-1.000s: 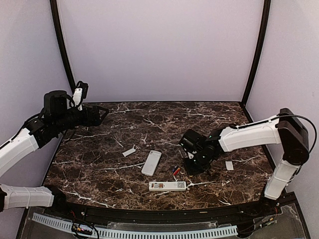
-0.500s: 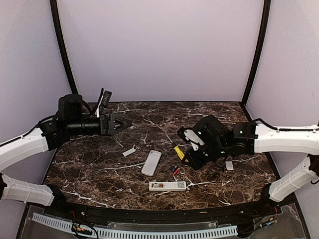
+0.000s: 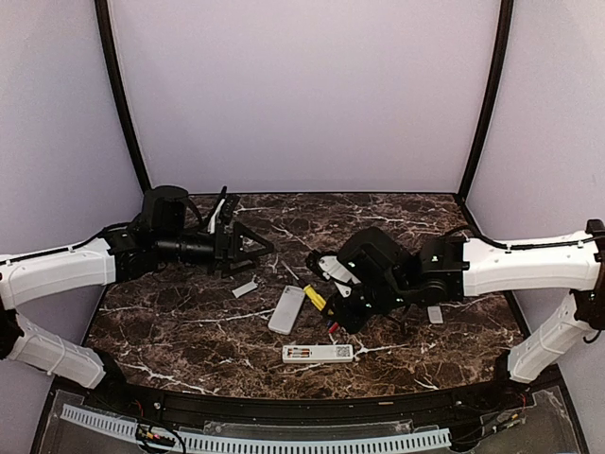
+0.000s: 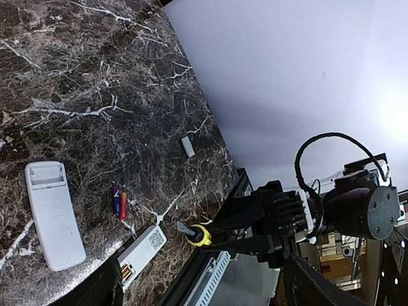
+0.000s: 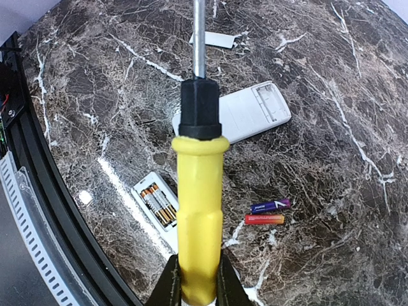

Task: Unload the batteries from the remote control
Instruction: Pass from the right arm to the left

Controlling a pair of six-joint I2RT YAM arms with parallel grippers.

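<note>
Your left claw (image 3: 257,253) hangs wide open above the counter's (image 3: 406,213) back-left part. Mid-counter lies a white remote (image 3: 287,309), back up. Your right claw (image 5: 196,280) is clamped on a yellow screwdriver (image 5: 199,210). 2 loose batteries (image 3: 333,326) lie just right of that remote. 2 more batteries (image 5: 159,203) sit inside the slim remote (image 3: 318,353) near the front edge.

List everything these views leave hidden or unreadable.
Right wrist: the screwdriver shaft runs off the top edge, so the tip is unseen; its handle hides the far end of the slim remote.
Top: the batteries are too small to count, crowded by the right gripper.
Left wrist: the left gripper has all but its tips cut off by the bottom edge.
</note>
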